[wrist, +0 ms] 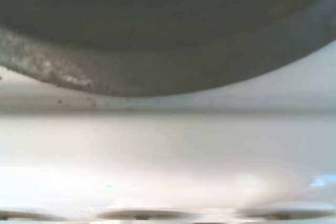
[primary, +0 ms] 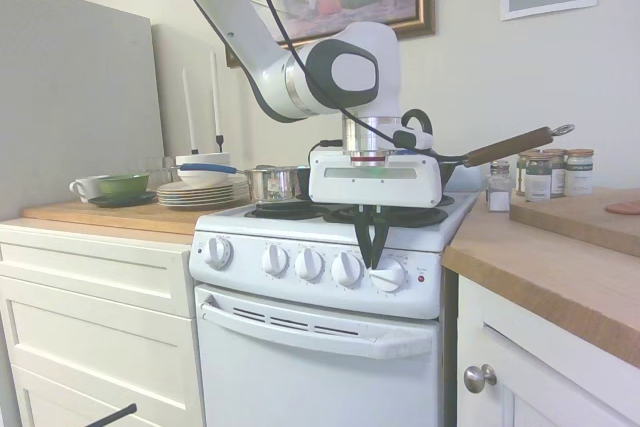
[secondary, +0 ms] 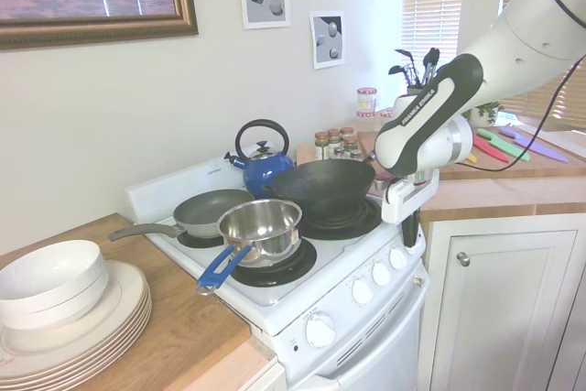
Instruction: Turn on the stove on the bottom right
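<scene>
No brand name or label is reading clearly anywhere; lettering along the arm's dark wrist band in the second exterior view is too small to make out. The stove [primary: 320, 337] is standing between white cabinets, its five knobs lining the front panel beside a small red light [primary: 421, 278]. The claw [primary: 373, 252] is hanging straight down over the front edge, its dark fingers [primary: 365, 237] drawn close together and touching the top of the rightmost knob [primary: 388, 275]; whether they are actually pinching it cannot be told. The first exterior view is showing this contact head-on, whereas the second exterior view is showing the cooktop: a steel pot [secondary: 262, 226], a grey pan [secondary: 211, 210], a black wok [secondary: 320, 188] and a blue kettle [secondary: 263, 167]. The wrist view is giving only a blurred dark burner rim [wrist: 157, 72] above the white stove top.
</scene>
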Action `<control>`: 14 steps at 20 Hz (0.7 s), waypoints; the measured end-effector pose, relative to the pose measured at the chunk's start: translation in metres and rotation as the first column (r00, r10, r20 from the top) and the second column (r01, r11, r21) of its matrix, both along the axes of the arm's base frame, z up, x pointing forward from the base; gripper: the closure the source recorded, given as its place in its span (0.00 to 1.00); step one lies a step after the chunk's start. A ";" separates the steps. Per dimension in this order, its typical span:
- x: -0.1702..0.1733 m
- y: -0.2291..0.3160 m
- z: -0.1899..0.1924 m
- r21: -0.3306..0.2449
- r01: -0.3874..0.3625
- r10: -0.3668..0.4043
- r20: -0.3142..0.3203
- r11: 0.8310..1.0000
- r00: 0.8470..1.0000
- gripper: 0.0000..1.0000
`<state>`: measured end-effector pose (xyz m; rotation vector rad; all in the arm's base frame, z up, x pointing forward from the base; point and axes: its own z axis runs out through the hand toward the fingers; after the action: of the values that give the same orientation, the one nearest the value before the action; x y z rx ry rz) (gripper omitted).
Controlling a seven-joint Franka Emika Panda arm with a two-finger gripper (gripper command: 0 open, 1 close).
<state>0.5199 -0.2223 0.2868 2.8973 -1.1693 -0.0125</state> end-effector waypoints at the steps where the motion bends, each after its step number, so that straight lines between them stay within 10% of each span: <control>1: -0.001 0.002 -0.004 0.004 0.002 -0.002 -0.001 1.000 1.000 1.00; 14: -0.013 -0.010 -0.034 0.027 0.040 -0.039 -0.019 0.999 0.999 1.00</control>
<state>0.5071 -0.2323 0.2525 2.8905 -1.2329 -0.0556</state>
